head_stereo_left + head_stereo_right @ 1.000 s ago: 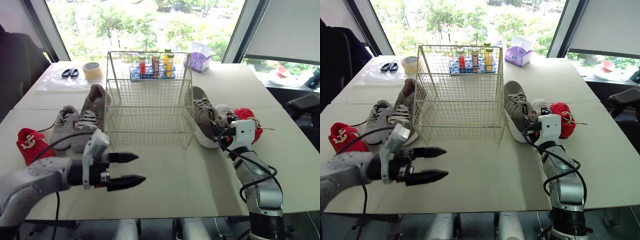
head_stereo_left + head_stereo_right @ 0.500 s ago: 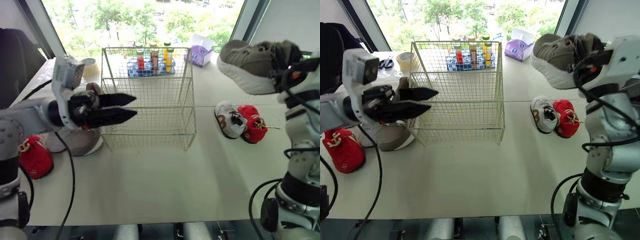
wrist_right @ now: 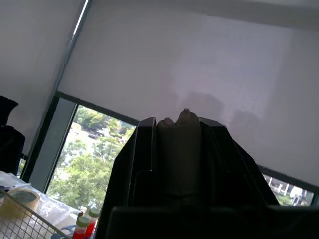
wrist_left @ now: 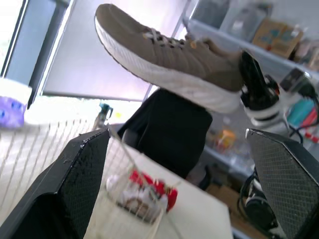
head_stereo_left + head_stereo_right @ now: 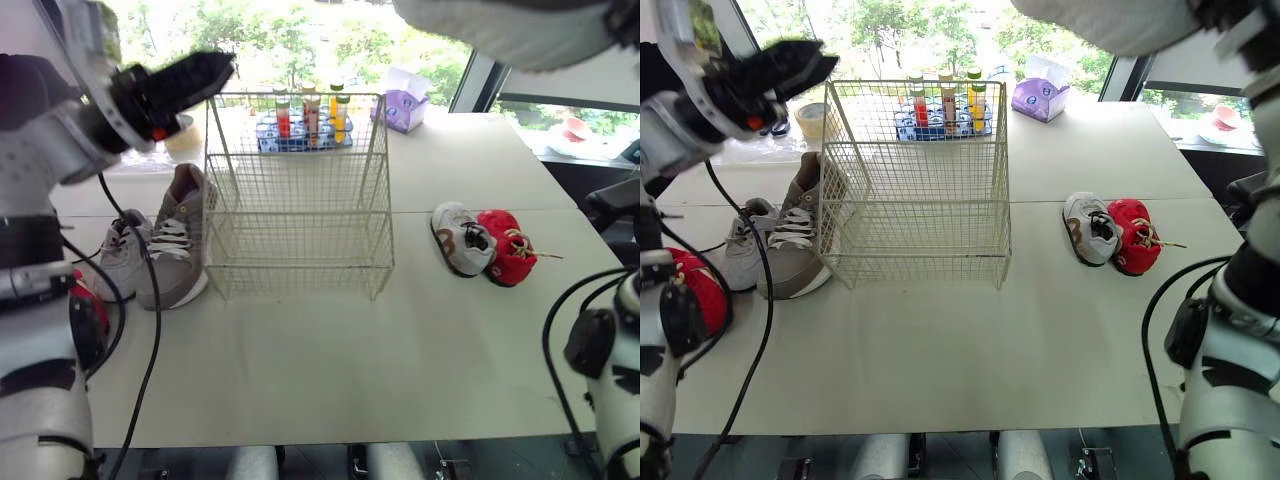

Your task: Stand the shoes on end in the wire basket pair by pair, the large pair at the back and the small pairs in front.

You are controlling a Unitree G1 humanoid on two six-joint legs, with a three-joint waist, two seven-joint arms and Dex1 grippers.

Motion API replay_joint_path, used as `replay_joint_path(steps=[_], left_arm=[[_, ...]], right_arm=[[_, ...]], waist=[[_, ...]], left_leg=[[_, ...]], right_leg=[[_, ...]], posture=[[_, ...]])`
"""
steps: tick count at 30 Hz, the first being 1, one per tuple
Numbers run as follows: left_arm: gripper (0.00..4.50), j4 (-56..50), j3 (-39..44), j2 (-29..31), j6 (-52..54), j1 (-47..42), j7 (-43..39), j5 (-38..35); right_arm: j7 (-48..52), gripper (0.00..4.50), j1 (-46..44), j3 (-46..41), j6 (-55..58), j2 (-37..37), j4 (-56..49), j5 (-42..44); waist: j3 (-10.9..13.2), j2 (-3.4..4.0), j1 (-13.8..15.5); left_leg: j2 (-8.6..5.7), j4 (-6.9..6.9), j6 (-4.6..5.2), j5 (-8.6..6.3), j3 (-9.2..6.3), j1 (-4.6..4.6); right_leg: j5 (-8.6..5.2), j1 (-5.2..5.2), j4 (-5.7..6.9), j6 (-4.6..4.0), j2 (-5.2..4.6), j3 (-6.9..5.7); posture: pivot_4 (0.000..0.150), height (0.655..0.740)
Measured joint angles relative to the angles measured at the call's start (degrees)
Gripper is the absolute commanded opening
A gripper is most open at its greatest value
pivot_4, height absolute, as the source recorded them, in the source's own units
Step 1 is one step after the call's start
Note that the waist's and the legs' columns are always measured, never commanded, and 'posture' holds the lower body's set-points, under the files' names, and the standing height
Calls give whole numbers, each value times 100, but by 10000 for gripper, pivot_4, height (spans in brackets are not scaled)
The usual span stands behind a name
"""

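Observation:
The wire basket (image 5: pixel 295 200) stands empty at the table's middle. My right gripper (image 3: pixel 179 159) is shut on the heel of a large grey-brown shoe (image 5: pixel 500 30), held high above the table's right side, sole down. Its mate (image 5: pixel 180 235) lies left of the basket beside a small grey shoe (image 5: pixel 120 250) and a small red shoe (image 5: pixel 695 290). A small white shoe (image 5: pixel 460 238) and a small red shoe (image 5: pixel 505 245) lie right of the basket. My left gripper (image 5: pixel 185 75) hangs open and empty above the basket's back left corner.
Behind the basket stand a blue rack of bottles (image 5: pixel 300 125), a purple tissue box (image 5: pixel 400 105) and a roll of tape (image 5: pixel 815 125). A black chair (image 4: pixel 169 124) stands off the table's right side.
Both arms have risen. The right gripper carried the large shoe up to the top of the eye views. The left gripper climbed from the basket's front left to above its back left corner.

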Motion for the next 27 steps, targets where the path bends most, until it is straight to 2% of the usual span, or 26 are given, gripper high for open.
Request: replay_joint_path(steps=[3,8,14,27], left_arm=[[45000,906,-103,51,6,-532,-457,472],[45000,2037,-261,-76,86,-1139,-1115,1166],[45000,2425,-242,-262,139,-1806,-1703,1588],[45000,3706,-11,-818,-834,-2032,-1983,2593]], right_arm=[[463,11337,-568,192,-130,-117,291,180],[978,11337,-697,547,-341,-28,697,211],[1151,11337,-767,777,-444,223,747,318],[1090,11337,-968,881,-309,338,275,697]], waist=[[0,0,-27],[8,-13,-20],[8,-13,-4],[8,-13,-16]], left_leg=[[1,-4,3,-2,0,1],[2,8,0,0,0,-11],[1,8,-1,0,1,-12],[1,9,-1,0,0,-10]], right_leg=[[-2,-2,2,4,0,-3],[-2,-7,1,3,-1,-5],[-1,-7,3,6,-7,-6],[0,-8,9,7,-8,-10]], posture=[[1500,6552],[1500,6552],[1500,6552],[1500,6552]])
